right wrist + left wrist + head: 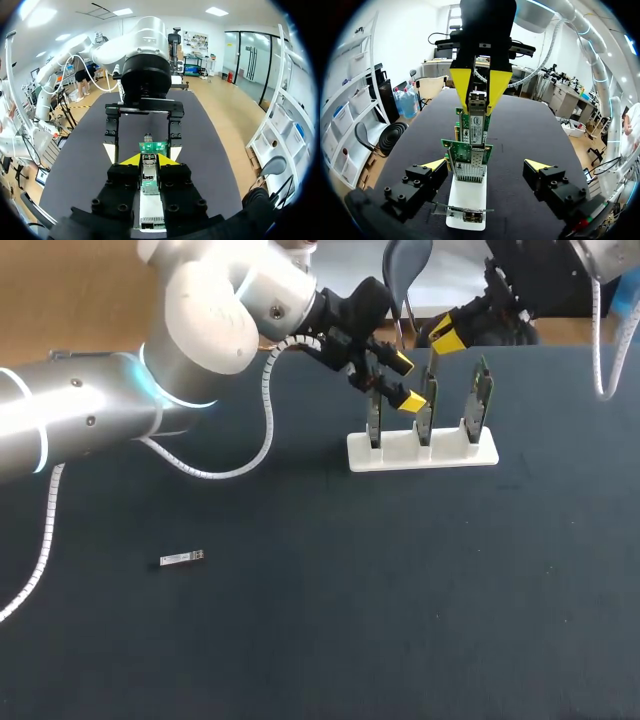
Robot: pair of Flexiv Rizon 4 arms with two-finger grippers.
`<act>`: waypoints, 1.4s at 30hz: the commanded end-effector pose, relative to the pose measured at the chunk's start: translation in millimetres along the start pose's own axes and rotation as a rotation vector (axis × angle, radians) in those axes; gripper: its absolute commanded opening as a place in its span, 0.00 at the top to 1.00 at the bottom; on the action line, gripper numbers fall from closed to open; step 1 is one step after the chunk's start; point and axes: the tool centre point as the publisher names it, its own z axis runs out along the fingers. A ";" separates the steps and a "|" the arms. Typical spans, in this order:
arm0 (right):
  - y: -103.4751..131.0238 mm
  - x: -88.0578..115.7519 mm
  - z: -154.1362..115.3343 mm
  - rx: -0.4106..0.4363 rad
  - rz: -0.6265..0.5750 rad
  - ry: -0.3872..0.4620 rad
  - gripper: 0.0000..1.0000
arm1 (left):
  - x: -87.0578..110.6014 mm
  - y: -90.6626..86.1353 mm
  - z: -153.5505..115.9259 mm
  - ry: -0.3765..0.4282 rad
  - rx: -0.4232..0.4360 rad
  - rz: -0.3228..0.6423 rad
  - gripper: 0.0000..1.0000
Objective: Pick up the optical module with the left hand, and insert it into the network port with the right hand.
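The optical module [477, 103] sits pinched between the yellow tips of my right pincer [480, 94] atop a network card [476, 131] standing in the white rack [420, 454], my left pincer [486, 165] gapes wide and empty close by, and a second module [182, 558] lies well apart on the table [400, 620].

Bright, even light from overhead, no dim spots. In head view the dark table [300, 640] looks matte w/ hardly any glare; the left arm [90, 420] shell carries soft white highlights on top (plus a glowing blue ring). Shadows on the table are faint & soft-edged. Wrist views are bright too: the right gripper [479, 109] & optical module [477, 100] are clearly lit, w/o harsh reflections.
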 end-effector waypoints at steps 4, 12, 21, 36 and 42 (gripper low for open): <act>4.2 1.8 1.0 0.008 0.008 0.004 1.00 | -1.2 0.9 -0.1 0.006 0.002 -0.002 0.00; 2.8 2.4 1.8 -0.002 -0.008 0.030 1.00 | -1.2 0.9 -0.1 0.006 0.002 -0.002 0.00; 1.6 -2.9 0.0 -0.006 -0.026 0.024 1.00 | -1.2 0.9 -0.1 0.006 0.002 -0.002 0.00; 1.8 -1.3 2.3 -0.016 -0.039 0.046 1.00 | -1.2 0.9 -0.1 0.006 0.002 -0.002 0.00; 2.1 1.4 4.2 -0.021 -0.035 0.056 1.00 | -1.2 0.9 -0.1 0.006 0.002 -0.002 0.00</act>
